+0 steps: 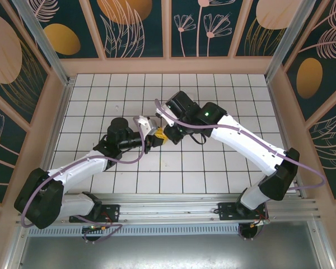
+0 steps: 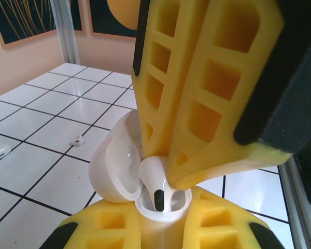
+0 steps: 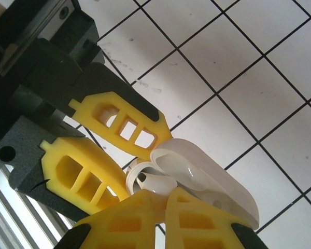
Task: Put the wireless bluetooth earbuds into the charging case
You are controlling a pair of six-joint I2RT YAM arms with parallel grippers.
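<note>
White earbud (image 2: 156,179) insertion into opened charging case (image 2: 114,171).
Pinched by right gripper (image 3: 160,199); case clamped in left gripper (image 2: 163,215); push down next.

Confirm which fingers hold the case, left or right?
The left gripper: its fingers clamp the open case from both sides. The right gripper instead pinches an earbud at the case's opening.

Top camera high behind arms (image 1: 246,140), looking down, wrist cameras close, both facing the charging case (image 2: 114,171)
</note>
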